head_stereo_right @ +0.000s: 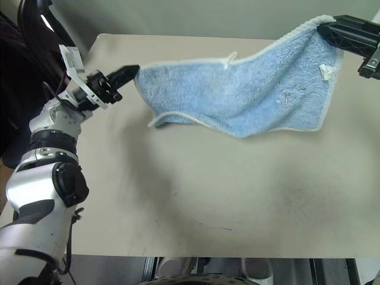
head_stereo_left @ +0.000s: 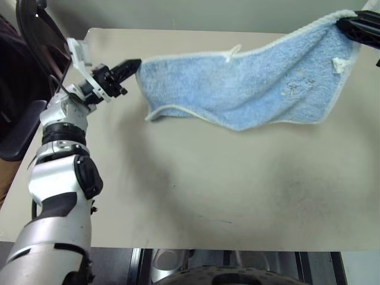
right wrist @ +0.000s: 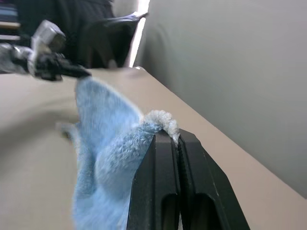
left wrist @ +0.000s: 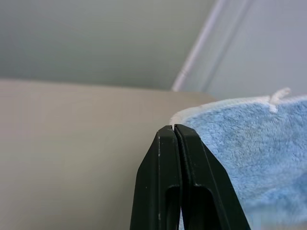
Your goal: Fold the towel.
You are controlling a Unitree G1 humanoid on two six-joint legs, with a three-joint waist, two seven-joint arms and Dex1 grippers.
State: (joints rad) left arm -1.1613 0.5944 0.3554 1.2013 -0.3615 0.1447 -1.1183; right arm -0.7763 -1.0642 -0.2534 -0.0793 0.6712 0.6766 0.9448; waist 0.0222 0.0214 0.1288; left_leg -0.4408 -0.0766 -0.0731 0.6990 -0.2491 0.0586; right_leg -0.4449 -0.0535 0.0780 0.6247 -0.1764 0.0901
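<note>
Left eye view: the towel (head_stereo_left: 249,89) hangs in the air above the beige bench (head_stereo_left: 196,190), stretched between the two arms and touching nothing below it. The left claw (head_stereo_left: 135,64) is clamped on the towel's left corner, and the right claw (head_stereo_left: 344,25) is clamped on the opposite corner, which sits higher and farther back. The towel's long axis runs across the scene from claw to claw, rising toward the right; its free lower edge sags beneath that line. A small white loop (head_stereo_left: 233,52) stands up from the corded top edge, nearer the left claw.

Right eye view: the same spread shows, with a white label (head_stereo_right: 325,71) on the cloth close to the right claw, and bare bench lying under and in front of the hanging cloth.

Left wrist view: the black fingers (left wrist: 165,182) are pressed together on the white edging at the corner, with the blue pile running away from them toward the loop.

Right wrist view: the fingers (right wrist: 165,187) are shut on a bunched corner, and the cloth trails off toward the far left claw.

Since each arm holds one end of the top edge, the next move likely depends on lowering the hanging edge onto the bench and bringing the held edge over it.
</note>
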